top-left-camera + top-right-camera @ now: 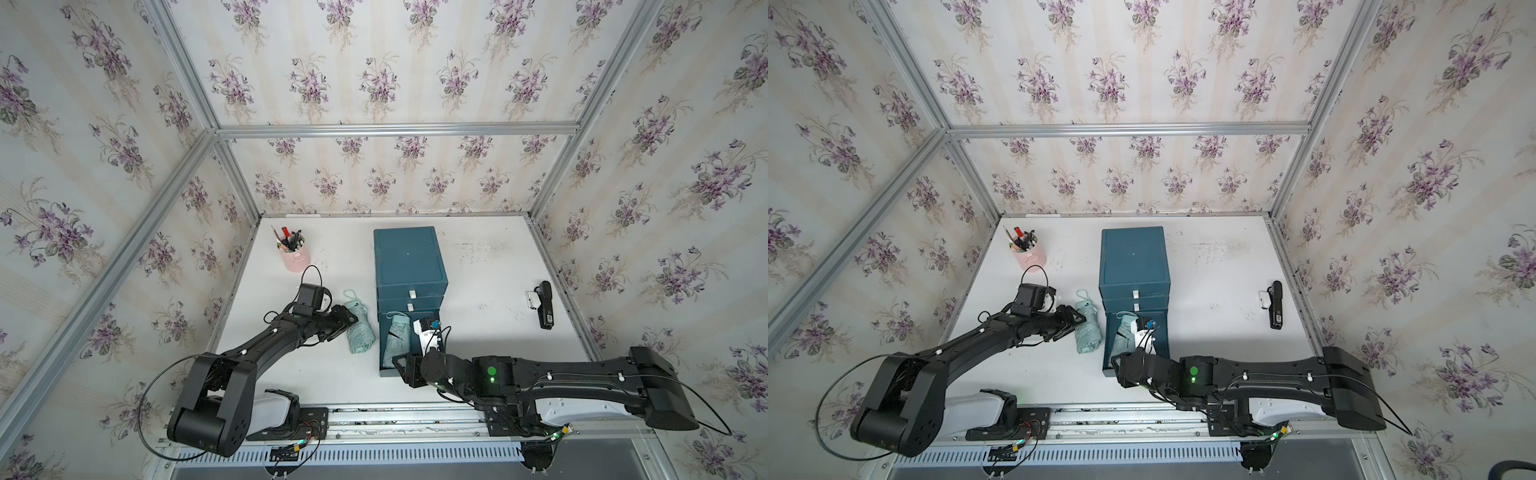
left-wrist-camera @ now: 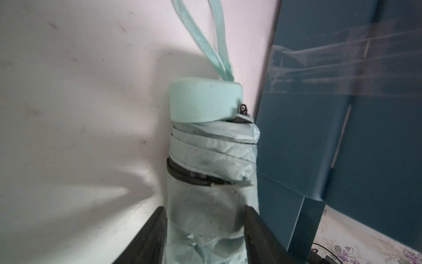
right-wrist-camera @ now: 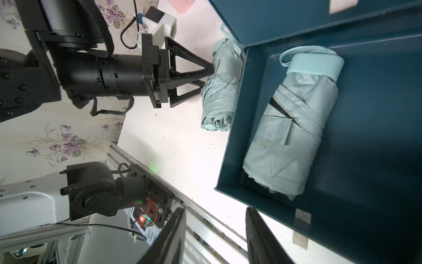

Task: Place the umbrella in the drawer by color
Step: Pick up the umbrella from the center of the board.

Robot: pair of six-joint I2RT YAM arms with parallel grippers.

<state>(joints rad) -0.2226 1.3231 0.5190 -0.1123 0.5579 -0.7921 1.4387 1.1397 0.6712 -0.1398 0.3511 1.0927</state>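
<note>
**Inspector:** Where are the umbrellas?

**Recorder:** There are two mint-green folding umbrellas. The loose umbrella [image 1: 359, 332] [image 1: 1089, 332] lies flat on the white table [image 1: 478, 270], just beside the left flank of the teal-blue drawer cabinet [image 1: 409, 257] [image 1: 1133, 257]. Its handle cap and wrist strap [image 2: 205, 45] point toward the back wall. The stowed umbrella [image 1: 397, 336] [image 3: 292, 128] lies inside the bottom drawer [image 3: 233, 137], which stands pulled out toward the robot. The two drawers above it are shut, and their white pull tabs [image 1: 412, 294] show on the fronts.

**Inspector:** What is the left gripper doing?

**Recorder:** The left gripper [image 1: 351, 322] [image 2: 205, 210] is at the loose umbrella [image 2: 212, 155]. Its jaws are partly spread, with one finger [image 2: 157, 228] on each side of the rolled fabric and lying against it. I cannot tell whether they press on it. The umbrella rests on the table.

**Inspector:** And the right gripper?

**Recorder:** The right gripper [image 3: 215, 211] hangs over the front end of the open drawer. Its jaws are parted and nothing is between them.

**Inspector:** Is anything else on the table?

**Recorder:** A pink pen cup [image 1: 296, 255] stands near the back left corner. A black oblong device [image 1: 544, 305] lies well apart on the right; I cannot make out what it is.
</note>
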